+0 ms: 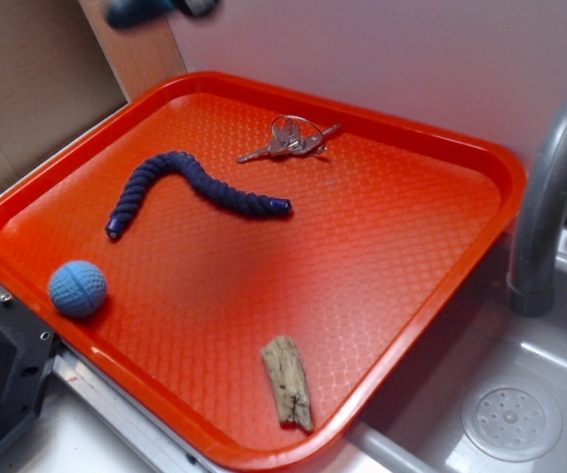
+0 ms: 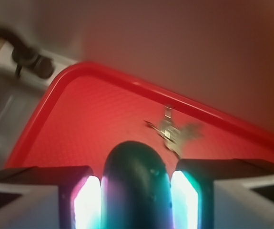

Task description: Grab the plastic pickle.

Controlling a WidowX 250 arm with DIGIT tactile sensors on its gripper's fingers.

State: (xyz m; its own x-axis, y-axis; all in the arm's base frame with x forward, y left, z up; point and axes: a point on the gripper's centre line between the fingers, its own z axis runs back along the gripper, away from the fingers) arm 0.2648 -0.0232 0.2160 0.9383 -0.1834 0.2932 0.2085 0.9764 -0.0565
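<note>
The pickle (image 2: pixel 136 186) is a smooth, dark, round-ended thing, and the wrist view shows it sitting right between the two fingers (image 2: pixel 86 202) of the gripper (image 2: pixel 136 200). The fingers are closed in on it from both sides, so the gripper has hold of it. In the exterior view the gripper (image 1: pixel 160 10) is only a dark blur at the very top, above the far left corner of the red tray (image 1: pixel 480 158). The pickle is up in the air there, not lying on the tray.

What could go wrong? The pickle looks shiny and slippery, and it is round. I think it could slide out between the fingers if the grip is loose or if the arm jerks. Only its top end shows, so I cannot tell how much of it the fingers hold.

If it falls, it could land on the keys (image 1: pixel 291 140) near the far edge, or on the blue rope (image 1: pixel 196 187) that lies in the far left part of the tray. It could also roll, since it is round, and bump the tray's rim. The blue ball (image 1: pixel 77 288) by the near left edge and the bit of wood (image 1: pixel 287 382) by the near edge are well apart from it. The sink (image 1: pixel 520 414) is past the right edge of the tray, so a drop there seems unlikely.
</note>
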